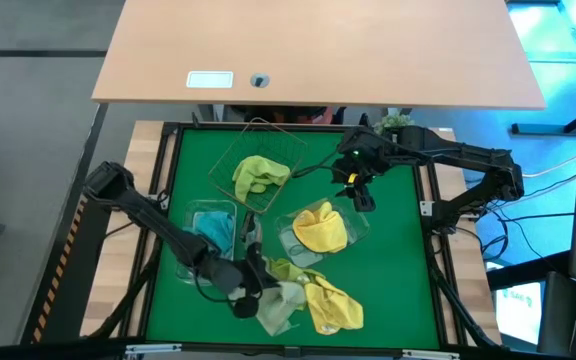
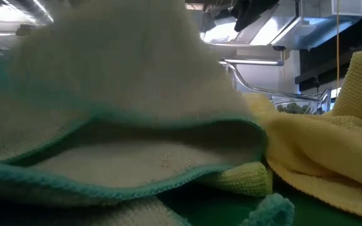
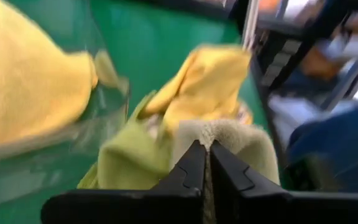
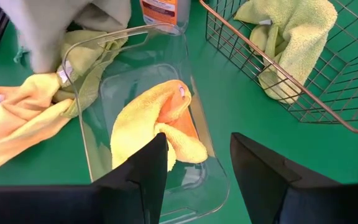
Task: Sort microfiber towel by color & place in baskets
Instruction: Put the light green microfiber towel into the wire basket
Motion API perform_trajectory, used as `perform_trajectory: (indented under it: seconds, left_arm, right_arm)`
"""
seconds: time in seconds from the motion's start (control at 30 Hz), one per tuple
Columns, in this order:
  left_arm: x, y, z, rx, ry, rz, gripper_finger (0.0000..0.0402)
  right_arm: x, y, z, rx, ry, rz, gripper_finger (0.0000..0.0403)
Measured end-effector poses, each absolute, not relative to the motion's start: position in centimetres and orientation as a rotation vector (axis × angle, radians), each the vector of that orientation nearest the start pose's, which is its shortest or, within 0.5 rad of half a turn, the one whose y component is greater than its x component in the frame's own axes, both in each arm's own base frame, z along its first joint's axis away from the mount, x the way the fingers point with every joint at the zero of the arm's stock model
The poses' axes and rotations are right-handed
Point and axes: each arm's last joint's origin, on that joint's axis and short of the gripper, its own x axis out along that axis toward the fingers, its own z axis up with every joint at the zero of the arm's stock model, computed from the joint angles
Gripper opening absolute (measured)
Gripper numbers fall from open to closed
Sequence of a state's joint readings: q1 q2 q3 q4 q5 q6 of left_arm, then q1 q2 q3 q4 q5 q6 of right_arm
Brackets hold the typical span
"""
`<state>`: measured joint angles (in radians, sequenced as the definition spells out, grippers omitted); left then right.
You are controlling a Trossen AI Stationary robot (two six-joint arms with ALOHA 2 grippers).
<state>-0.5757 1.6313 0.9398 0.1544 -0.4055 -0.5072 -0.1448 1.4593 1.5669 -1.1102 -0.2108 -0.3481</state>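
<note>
Towels lie heaped at the table's near edge: a yellow towel (image 1: 334, 306), a lime towel (image 1: 284, 268) and a pale olive towel with teal edging (image 1: 280, 310). My left gripper (image 1: 258, 295) is above this pile, shut on the pale olive towel (image 3: 229, 134). In the low view the pale olive towel (image 2: 124, 94) arches up close. My right gripper (image 1: 360, 192) hangs open over the clear tub (image 1: 360, 225) that holds a yellow towel (image 4: 148, 121). The wire basket (image 1: 230, 160) holds a lime towel (image 1: 258, 175). A second clear tub (image 1: 193, 215) holds a teal towel (image 1: 216, 230). My left gripper pinches a bunched-up part of the pale olive towel (image 3: 207, 132) between its two shut fingers (image 3: 191, 163). It comes in from the table's left side. The held part is raised, and the towel's remainder lies on the pile.
The three containers stand close together mid-table, the wire basket (image 4: 328, 93) farthest from the near edge. A bottle's base (image 4: 161, 12) stands beside the yellow towel's tub. A wooden desk (image 1: 318, 50) lies beyond the far edge. Bare green mat (image 1: 398, 290) shows on the near right.
</note>
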Motion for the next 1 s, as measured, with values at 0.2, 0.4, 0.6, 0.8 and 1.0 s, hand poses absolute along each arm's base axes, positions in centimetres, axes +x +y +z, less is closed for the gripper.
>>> perform_trajectory:
  seconds: [0.2,0.4,0.6,0.8,1.0]
  left_arm:
    - [29.2,-16.4,25.4,-0.372,0.345,-0.036,0.0003]
    - [29.8,-14.3,30.9,-0.38,0.174,0.015,0.0002]
    - [30.7,-12.4,35.5,-0.34,0.045,0.037,0.0001]
    - [31.2,-10.6,39.2,-0.271,-0.055,0.078,0.0001]
    - [31.5,-8.4,42.7,-0.153,-0.146,0.145,0.0]
  right_arm:
    - [27.7,-3.4,37.1,-0.142,0.96,0.231,0.0172]
    - [27.8,-3.4,37.1,-0.142,0.959,0.229,0.0172]
    - [27.7,-3.4,37.0,-0.138,0.969,0.23,0.0172]
    - [26.9,-3.3,37.3,-0.13,0.987,0.238,0.0172]
    - [24.3,-2.9,39.3,-0.15,0.924,0.242,0.0172]
